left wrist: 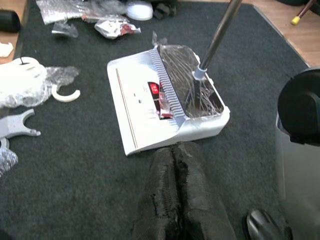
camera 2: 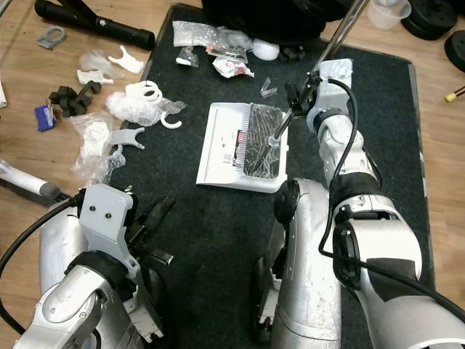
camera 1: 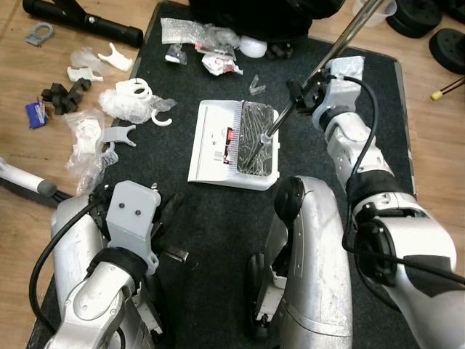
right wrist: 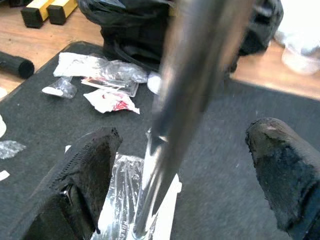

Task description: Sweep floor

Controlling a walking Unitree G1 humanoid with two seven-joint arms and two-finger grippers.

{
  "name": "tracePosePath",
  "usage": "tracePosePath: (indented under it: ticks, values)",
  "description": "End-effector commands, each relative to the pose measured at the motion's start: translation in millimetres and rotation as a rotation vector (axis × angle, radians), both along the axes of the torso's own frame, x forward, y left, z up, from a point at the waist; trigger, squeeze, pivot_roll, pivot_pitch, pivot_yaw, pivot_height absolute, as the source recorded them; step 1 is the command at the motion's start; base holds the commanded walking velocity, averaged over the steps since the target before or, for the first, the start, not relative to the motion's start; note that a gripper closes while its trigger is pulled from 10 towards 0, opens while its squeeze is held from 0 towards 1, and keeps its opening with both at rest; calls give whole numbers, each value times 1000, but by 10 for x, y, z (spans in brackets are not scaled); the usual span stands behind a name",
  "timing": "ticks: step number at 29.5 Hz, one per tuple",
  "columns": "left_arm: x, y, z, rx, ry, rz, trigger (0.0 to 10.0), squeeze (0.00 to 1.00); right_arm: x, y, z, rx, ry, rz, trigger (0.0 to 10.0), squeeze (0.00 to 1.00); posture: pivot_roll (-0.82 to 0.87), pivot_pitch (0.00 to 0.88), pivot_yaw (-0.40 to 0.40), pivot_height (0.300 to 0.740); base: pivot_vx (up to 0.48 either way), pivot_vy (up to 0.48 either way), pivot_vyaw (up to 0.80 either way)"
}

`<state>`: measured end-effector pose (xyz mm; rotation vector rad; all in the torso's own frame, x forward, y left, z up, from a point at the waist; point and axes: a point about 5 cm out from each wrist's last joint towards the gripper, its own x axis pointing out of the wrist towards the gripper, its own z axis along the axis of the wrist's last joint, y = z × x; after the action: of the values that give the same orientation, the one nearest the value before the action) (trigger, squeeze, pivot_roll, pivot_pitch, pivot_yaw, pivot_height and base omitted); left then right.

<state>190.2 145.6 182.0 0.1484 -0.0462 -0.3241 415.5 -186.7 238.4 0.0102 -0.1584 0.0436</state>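
Note:
A white dustpan (camera 1: 216, 142) lies on the dark mat (camera 1: 218, 233), holding crinkled plastic film (camera 1: 256, 134) and a red wrapper (left wrist: 154, 90). A metal pole (camera 1: 330, 58) rises at a slant from the pan's bin end. My right gripper (camera 1: 301, 93) is open around that pole partway up. In the right wrist view the pole (right wrist: 192, 75) runs between the two spread fingers (right wrist: 85, 170) with gaps on both sides. My left gripper (left wrist: 175, 150) is shut with nothing in it, well above the mat just short of the pan's near edge.
Litter lies around the mat's left edge: white plastic parts (camera 1: 138, 91), bubble wrap (camera 1: 87, 138), black foam bits (camera 1: 64, 93), a blue wrapper (camera 1: 35, 114). More wrappers (camera 1: 218, 64) and a black bag (camera 1: 254, 14) are at the back. Weights (camera 1: 436, 29) sit back right.

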Motion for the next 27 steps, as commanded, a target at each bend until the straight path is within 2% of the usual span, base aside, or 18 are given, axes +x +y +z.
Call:
tracePosePath:
  ticks: [1, 4, 5, 6, 8, 9, 16, 19, 24, 26, 27]
  values:
    - [-82, -8, -9, -6, 26, 7, 10000, 0, -19, -109, -32, 29, -6, -22, 10000, 0, 18, 519, -168, 300, 0, 0, 0]
    - [-117, 1, 3, -6, 27, 7, 10000, 0, -18, -114, 3, 38, -24, -18, 10000, 0, 24, 535, -162, 300, 0, 0, 0]
    - [-151, 10, 17, -5, 30, 7, 10000, 0, -16, -117, 40, 46, -42, -11, 6471, 0, 30, 544, -157, 300, 0, 0, 0]
    - [-179, 19, 28, -3, 33, 8, 10000, 0, -14, -121, 87, 51, -63, -7, 1373, 0, 32, 552, -155, 300, 0, 0, 0]
    - [-196, 25, 36, -2, 35, 8, 10000, 0, -12, -125, 118, 53, -76, -6, 1373, 0, 32, 552, -155, 300, 0, 0, 0]
    - [-207, 28, 42, 0, 38, 9, 10000, 0, -9, -128, 163, 56, -93, -4, 0, 0, 34, 558, -155, 300, 0, 0, 0]
    - [-221, 20, 50, 4, 44, 16, 10000, 0, 4, -106, 320, 41, -148, 2, 0, 0, 26, 550, -162, 300, 0, 0, 0]
    - [-189, 3, 55, -10, 35, 17, 10000, 0, -2, -102, 328, -3, -159, -1, 0, 0, 24, 538, -166, 300, 0, 0, 0]
    - [-172, 0, 53, -15, 33, 16, 10000, 0, -6, -106, 328, -13, -164, -4, 0, 0, 21, 528, -167, 300, 0, 0, 0]
    - [-114, -18, 35, -30, 24, 13, 10000, 0, -29, -124, 335, -158, -192, -34, 0, 0, 0, 496, -177, 300, 0, 0, 0]
    - [-114, -18, 35, -30, 24, 13, 10000, 0, -29, -124, 335, -158, -192, -34, 0, 0, 0, 496, -177, 300, 0, 0, 0]
